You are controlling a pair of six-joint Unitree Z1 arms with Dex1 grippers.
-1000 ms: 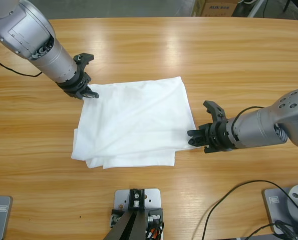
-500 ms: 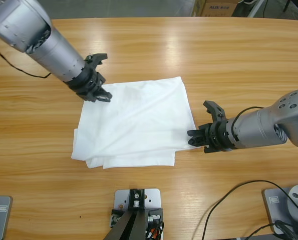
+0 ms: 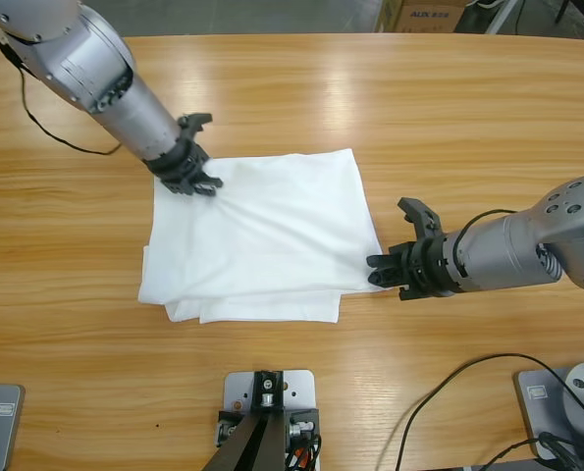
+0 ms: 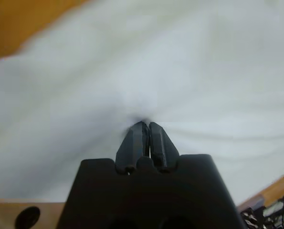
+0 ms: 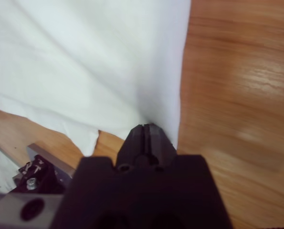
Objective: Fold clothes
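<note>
1. A white T-shirt [image 3: 262,240], already folded into a rough rectangle, lay mid-frame on the wooden counter [image 3: 449,118].
2. The left end effector [image 3: 195,182], closed, pressed on it near its upper-left corner; the right end effector [image 3: 382,274] pinched the lower-right edge.
3. Next, seemingly: sliding the left end effector on across the shirt, the right one staying put.

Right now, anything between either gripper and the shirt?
Nothing visible. The left gripper rests, shut, on the white T-shirt near its far left corner, the right gripper is shut on its near right corner. Bare wooden table all round.
</note>
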